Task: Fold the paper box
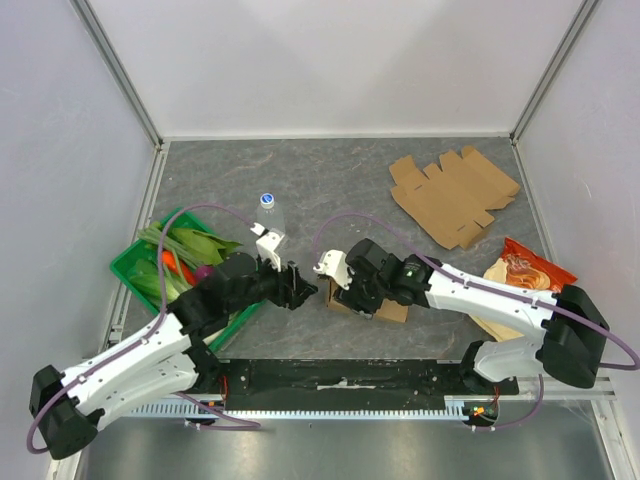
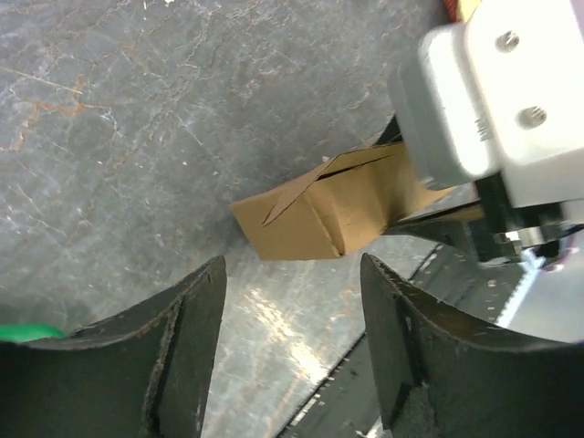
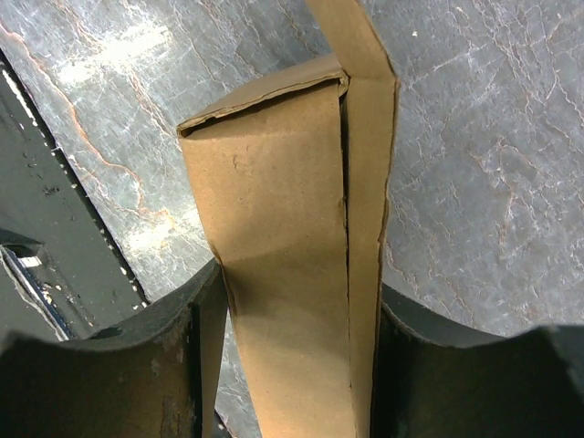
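Brown cardboard, already formed into a small box (image 1: 385,305), sits low in the centre of the top view, just above the black base rail. The right gripper (image 1: 340,295) is clenched on it: in the right wrist view the box (image 3: 283,228) fills the gap between the two dark fingers (image 3: 137,365), and both side walls touch the pads. The left gripper (image 1: 305,285) hangs just to the left of the box with its jaws spread and nothing between them. Its own camera shows the box (image 2: 319,214) ahead of the fingertips and apart from them.

Most of the folding looks done, since the walls stand up and the body is closed into a block. It is not finished, though. One flap (image 3: 351,36) pokes out past the end at the top of the right wrist view, and a dark seam runs down beside it, not pressed shut. In the left wrist view the top panel (image 2: 310,178) gapes along a slit. What is left, I judge, is tucking that flap and closing the end, probably with the free left gripper.

A second, flat blank (image 1: 455,195) lies unfolded in the upper right of the top view.
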{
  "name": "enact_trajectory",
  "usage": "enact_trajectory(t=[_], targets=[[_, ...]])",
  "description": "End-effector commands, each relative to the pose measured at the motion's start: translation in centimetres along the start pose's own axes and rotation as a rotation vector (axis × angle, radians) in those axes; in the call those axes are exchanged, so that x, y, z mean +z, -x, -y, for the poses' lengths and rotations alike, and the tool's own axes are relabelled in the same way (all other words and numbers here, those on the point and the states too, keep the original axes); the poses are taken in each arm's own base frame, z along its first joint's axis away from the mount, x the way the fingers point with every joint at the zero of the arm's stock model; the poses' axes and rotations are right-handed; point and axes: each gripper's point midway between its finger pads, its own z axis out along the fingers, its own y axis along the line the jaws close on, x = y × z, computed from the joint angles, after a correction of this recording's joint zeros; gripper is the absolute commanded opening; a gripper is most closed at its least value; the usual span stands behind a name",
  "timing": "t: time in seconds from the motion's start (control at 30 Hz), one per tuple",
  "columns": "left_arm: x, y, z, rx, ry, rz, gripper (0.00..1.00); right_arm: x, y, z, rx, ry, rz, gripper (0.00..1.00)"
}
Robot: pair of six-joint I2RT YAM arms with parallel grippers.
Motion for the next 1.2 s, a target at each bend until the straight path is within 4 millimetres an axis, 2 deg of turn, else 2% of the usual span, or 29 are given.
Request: enact_trajectory(t=[0.0,0.07,0.1,0.13,0.27,0.37,0.5,0.57,0.67,0.8,0.87,0.97,1.17], targets=[[2.0,1.9,-0.4,0.195,-0.005,0.079,0.59,-0.3,0.5,-0.9,0.006,0.096,0.006,0.51],[2.5,1.8,-0.4,0.191,-0.012,0.086,0.56,-0.2,0.6,-0.7,0.013,0.098,0.012,0.52],[2.9,2.8,0.3,0.196,-0.041,0.133,0.56,-0.1,0.5,-0.7,0.013,0.098,0.010,0.51],[3.2,2.9,0.6,0.193,-0.060,0.143,0.55,0.1,0.4,-0.6,0.016,0.097,0.006,0.51],[4.5,3.0,0.9,0.186,-0.080,0.150,0.62,0.6,0.4,-0.8,0.017,0.109,-0.004,0.52],[5.5,2.5,0.8,0.189,-0.082,0.110,0.62,0.8,0.3,-0.6,0.017,0.102,-0.010,0.52],[5.8,1.9,0.8,0.185,-0.086,0.085,0.52,0.8,0.3,-0.3,0.016,0.086,-0.009,0.52],[5.9,1.5,0.6,0.178,-0.076,0.079,0.52,0.8,0.3,-0.1,0.019,0.074,-0.012,0.52],[6.0,1.3,0.3,0.174,-0.066,0.075,0.46,0.9,0.2,0.0,0.021,0.066,-0.014,0.52],[6.9,1.2,0.1,0.154,-0.045,0.040,0.23,1.3,0.0,0.7,0.047,0.018,-0.013,0.57],[7.4,0.2,-0.2,0.144,-0.036,-0.007,0.13,1.3,0.1,1.0,0.056,-0.004,-0.011,0.62],[7.5,0.7,0.0,0.093,-0.023,-0.001,0.08,1.3,0.3,1.8,0.085,-0.052,0.002,0.69],[7.2,1.3,0.8,-0.043,-0.024,0.008,0.02,1.5,0.6,2.4,0.131,-0.096,0.046,0.73]])
